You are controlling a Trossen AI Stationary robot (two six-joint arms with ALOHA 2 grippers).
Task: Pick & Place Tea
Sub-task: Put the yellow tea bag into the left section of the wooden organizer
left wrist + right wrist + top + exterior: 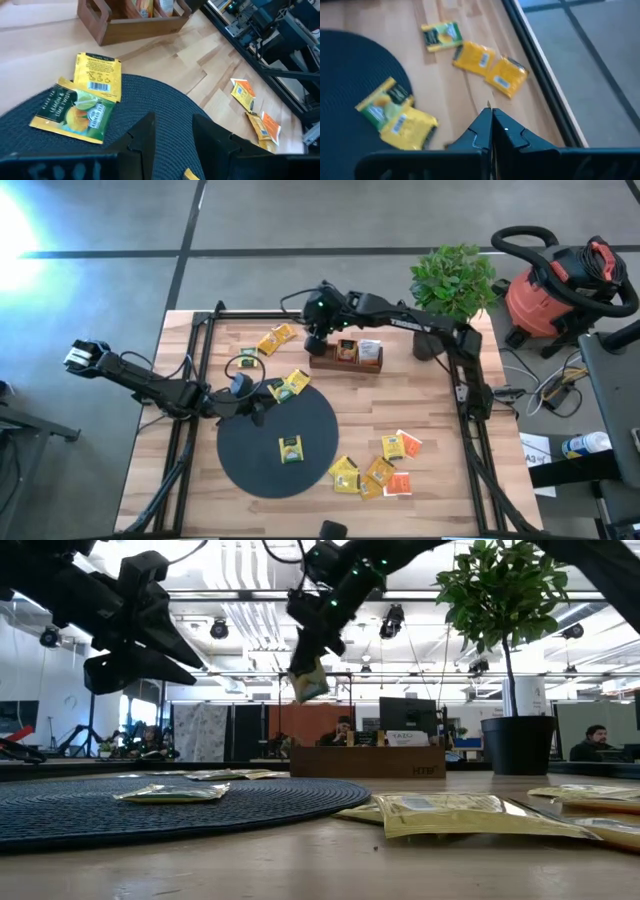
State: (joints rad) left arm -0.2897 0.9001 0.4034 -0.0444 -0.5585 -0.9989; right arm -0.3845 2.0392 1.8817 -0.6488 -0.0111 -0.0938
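Observation:
Small yellow tea sachets lie flat about the table: three [276, 340] at the far left, two [292, 384] on the far edge of the black disc [250, 470], one [291, 449] on its middle, and several [375, 470] to its right. My right gripper [315, 340] hangs above the left end of the wooden tray [347, 366], shut on a yellow sachet [308, 683]. My left gripper [172, 137] is open over the disc's far left edge with nothing between its fingers. My right gripper pinches the yellow sachet by its upper edge [312, 662] between its two fingers, which slant down from above. The sachet hangs below the fingertips, slightly tilted, lifted clear of the table and the tray. In the right wrist view only its thin edge [489, 105] shows.
The tray holds upright sachets [358, 351] in its compartments. A potted plant [452, 280] stands at the table's far right corner. A black metal frame [465, 420] runs along the table's left and right sides. Bare wood lies near the front left.

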